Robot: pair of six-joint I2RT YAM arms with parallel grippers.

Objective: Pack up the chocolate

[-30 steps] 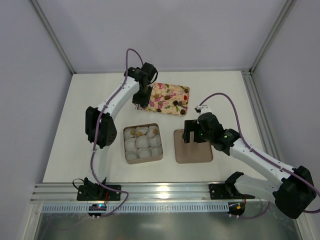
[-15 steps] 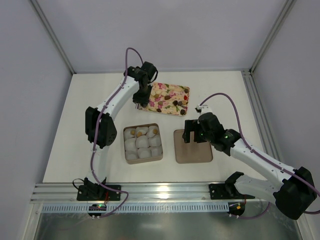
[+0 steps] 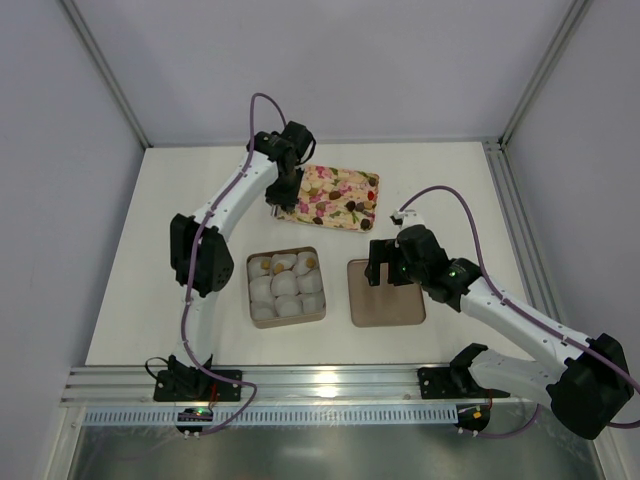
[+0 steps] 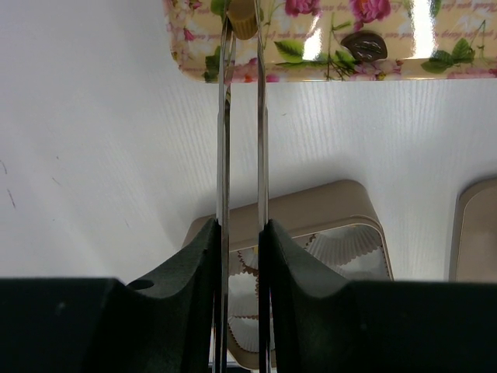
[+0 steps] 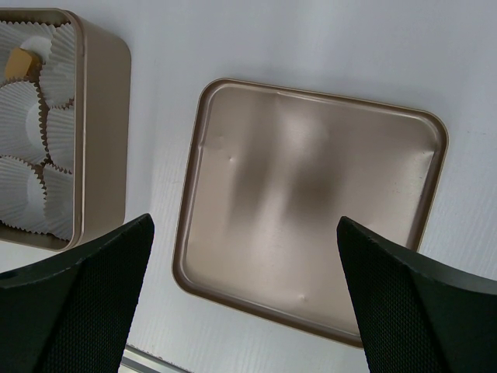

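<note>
A white table fills the middle, matte and evenly lit, with only soft shadows. Pale grey walls close it in: the back wall at 12 o'clock, one side wall at 9 o'clock and another at 3 o'clock. Aluminium posts slant up at 11 and 1 o'clock. A slotted aluminium rail runs along 6 o'clock.

The only movement I can see is on the left arm. In the top view the left gripper has crept slightly toward the upper part of the frame, at the left edge of the floral tray. Its jaws have drawn closer together, and its thin fingers now press both sides of a tan chocolate.
</note>
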